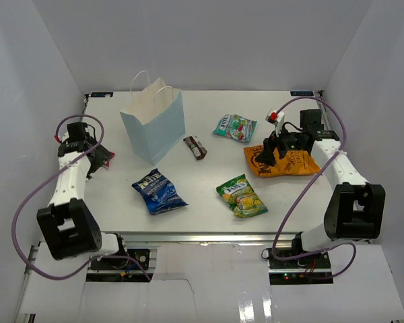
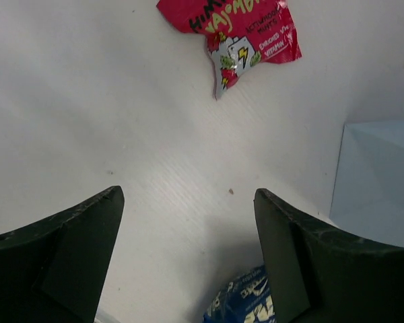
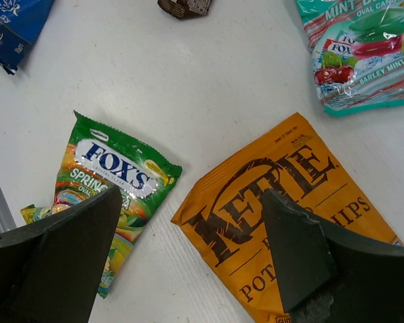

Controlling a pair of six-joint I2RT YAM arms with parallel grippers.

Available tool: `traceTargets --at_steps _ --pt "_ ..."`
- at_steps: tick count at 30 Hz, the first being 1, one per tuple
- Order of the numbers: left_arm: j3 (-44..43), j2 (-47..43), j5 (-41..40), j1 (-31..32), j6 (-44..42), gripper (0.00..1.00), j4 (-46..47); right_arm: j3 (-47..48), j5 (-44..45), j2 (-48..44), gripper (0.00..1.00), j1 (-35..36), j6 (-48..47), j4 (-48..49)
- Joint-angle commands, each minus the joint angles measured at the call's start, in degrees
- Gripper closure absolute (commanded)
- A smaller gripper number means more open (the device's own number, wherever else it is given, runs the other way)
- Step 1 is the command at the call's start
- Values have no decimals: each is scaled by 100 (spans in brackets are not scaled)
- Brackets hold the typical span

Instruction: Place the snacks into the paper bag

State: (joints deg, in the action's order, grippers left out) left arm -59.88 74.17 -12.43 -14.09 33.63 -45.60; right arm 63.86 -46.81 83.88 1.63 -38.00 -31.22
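On table (image 1: pixel 209 219), all packets lie outside the bag. Items by size, each with its likely hazard.

1. Paper bag (image 1: pixel 155 128): upright, back left, mouth open, handles up. Looks light. A packet pushed against its rim or wall could tip or slide it, and a handle loop could snag an arm.
2. Orange bag (image 1: pixel 286 161): flat, right side. Right jaws are spread and empty, hovering over its near corner. The foil looks slick and puffy, so a corner pinch may slip or the bag may swing loose in transit. As the widest packet, it may catch on the paper bag's mouth if entered flat.
3. Blue bag (image 1: pixel 159 191): flat, in front of the paper bag. Same slip risk.
4. Candy bag (image 1: pixel 242 195): flat, front centre, near the orange bag's corner. The jaw on its side could drag it when closing.
5. Teal bag (image 1: pixel 234 127): flat, back centre, apart from the rest. Low risk.
6. Red packet (image 2: pixel 236 27): far left, ahead of the left jaws, which are spread and empty over bare table. Easily overlooked, and a nudge could push it toward the wall.
7. Brown bar (image 1: pixel 195 147): just beside the paper bag. It is thin and flat, so the jaws may scrape the table or bump the bag.
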Motion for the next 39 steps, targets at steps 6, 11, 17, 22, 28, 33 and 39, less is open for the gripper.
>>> traceTargets --at_steps 6,11,17,22,28,33,39 --pt "-1473 2302 407 -173 -357 18 650 215 -426 155 10 13 -243 -15" --pt "-2106 3251 425 -340 64 21 430 162 -452 190 10 13 -190 -50" --pt "-2265 3622 688 -753 416 27 421 303 -347 278 10 4 -269 -217" --pt "-2300 3929 926 -929 320 38 473 487 -364 384 10 13 -191 -305" --pt "-1888 3825 1110 -982 267 68 789 689 -312 463 9 13 -199 -463" --pt "-1545 3298 1234 -1000 223 94 1018 804 -268 472 10 4 -252 -639" --pt "-939 1475 1708 -991 407 100 1438 830 -259 393 10 13 -453 -964"
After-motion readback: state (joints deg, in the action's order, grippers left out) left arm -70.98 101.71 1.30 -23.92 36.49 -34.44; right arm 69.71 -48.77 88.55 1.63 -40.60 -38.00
